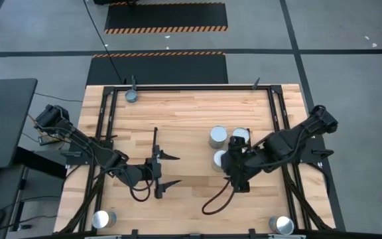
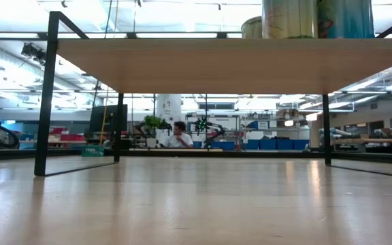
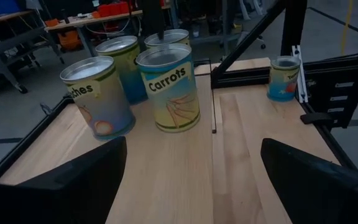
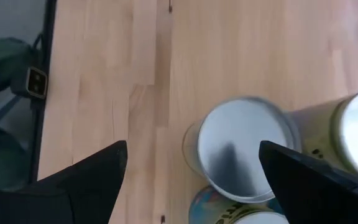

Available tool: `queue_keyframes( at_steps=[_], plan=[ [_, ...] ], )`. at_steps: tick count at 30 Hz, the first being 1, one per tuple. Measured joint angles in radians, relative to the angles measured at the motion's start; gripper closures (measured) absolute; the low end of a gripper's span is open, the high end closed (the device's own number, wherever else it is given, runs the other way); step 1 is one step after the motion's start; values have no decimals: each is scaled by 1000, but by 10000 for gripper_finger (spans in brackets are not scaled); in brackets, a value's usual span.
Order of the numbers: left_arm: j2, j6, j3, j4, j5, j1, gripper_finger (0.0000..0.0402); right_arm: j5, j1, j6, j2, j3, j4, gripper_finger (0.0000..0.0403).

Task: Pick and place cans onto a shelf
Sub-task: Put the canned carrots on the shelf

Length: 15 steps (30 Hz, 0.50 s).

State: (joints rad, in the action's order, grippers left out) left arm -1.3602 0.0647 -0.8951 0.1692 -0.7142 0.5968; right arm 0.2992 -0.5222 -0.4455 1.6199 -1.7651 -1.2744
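Observation:
Several silver-topped cans with printed labels stand close together on the light-wood shelf board (image 1: 191, 119), right of the middle (image 1: 217, 137). The low view shows the board's underside (image 2: 216, 64), its black wire frame (image 2: 50, 95) and cans on top (image 2: 288, 19). My right gripper (image 1: 234, 170) hangs open above this cluster, pointing down, with one can's round top (image 4: 244, 152) below and between its fingers (image 4: 191, 186), apart from them. My left gripper (image 1: 170, 170) is open and empty, level, left of the cans and pointing at them; a "Carrots" can (image 3: 168, 87) is the nearest to it (image 3: 191, 180).
Single cans stand at the far left corner (image 1: 131, 95), the near left corner (image 1: 103, 219) and the near right corner (image 1: 282, 224), the last probably also in the left wrist view (image 3: 284, 78). Black rails (image 1: 280, 133) edge the board. Bare wood lies between my grippers.

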Motion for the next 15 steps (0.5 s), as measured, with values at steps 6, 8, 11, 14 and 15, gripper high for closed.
queue_keyframes(
  at_steps=[6, 8, 11, 14, 15],
  plan=[
    [0, -5, 0, 0, 1, 1, 24, -42, 38, -5, 0, 52, 18, 30],
    [0, -5, 0, -1, 1, 1, 24, -56, 49, -5, 0, 54, 27, 30],
    [0, -6, 0, -1, 1, 1, 24, -57, 61, 1, 0, 54, 36, 30],
    [0, -7, 0, -1, 1, 1, 24, -56, 69, 18, 0, 54, 44, 30],
    [0, -8, 0, -1, 1, 1, 24, -56, 71, 24, 0, 54, 49, 30]
  ],
)
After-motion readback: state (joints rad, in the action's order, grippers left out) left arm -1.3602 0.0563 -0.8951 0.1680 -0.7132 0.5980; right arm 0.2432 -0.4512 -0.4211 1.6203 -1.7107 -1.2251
